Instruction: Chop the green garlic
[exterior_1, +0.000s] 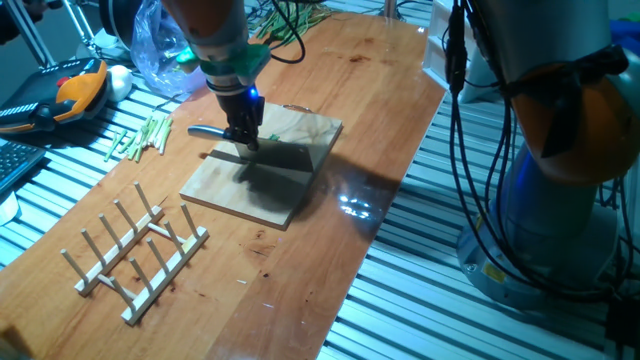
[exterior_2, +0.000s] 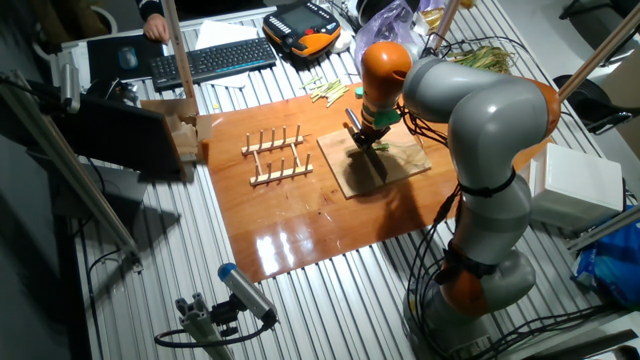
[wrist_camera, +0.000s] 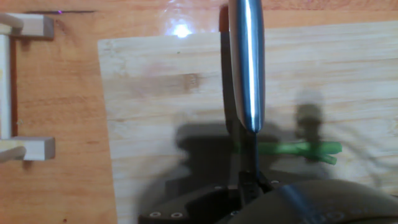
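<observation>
Gripper: the arm's black two-finger gripper (exterior_1: 243, 138) points straight down over the pale rectangular wooden cutting board (exterior_1: 290, 185); its jaws are clamped on the top of the knife blade, next to the handle.
Knife: a metal kitchen knife with a rounded steel handle (wrist_camera: 246, 62) is held on edge, its dark blade (wrist_camera: 254, 158) down at the board surface; in the hand view the handle runs up the middle of the frame.
Green garlic: 1 thin bright-green garlic stalk (wrist_camera: 298, 149) lies flat on the board, forked at its right end. The blade crosses it near its left end; whether it is cut through cannot be told.
Board: it sits on the reddish-brown glossy wooden tabletop (exterior_1: 360, 90), set at an angle to the table edge.
Rack: a light wooden peg rack with upright dowels (exterior_1: 135, 250) stands on the tabletop beside the board, apart from it.
Loose sticks: a small heap of pale yellowish-green stalk sticks (exterior_1: 145, 135) lies at the table edge, well apart from the board.
Far end: a bunch of long leafy greens (exterior_2: 480, 58) and a crumpled clear plastic bag (exterior_1: 160, 50) lie beyond the board.
</observation>
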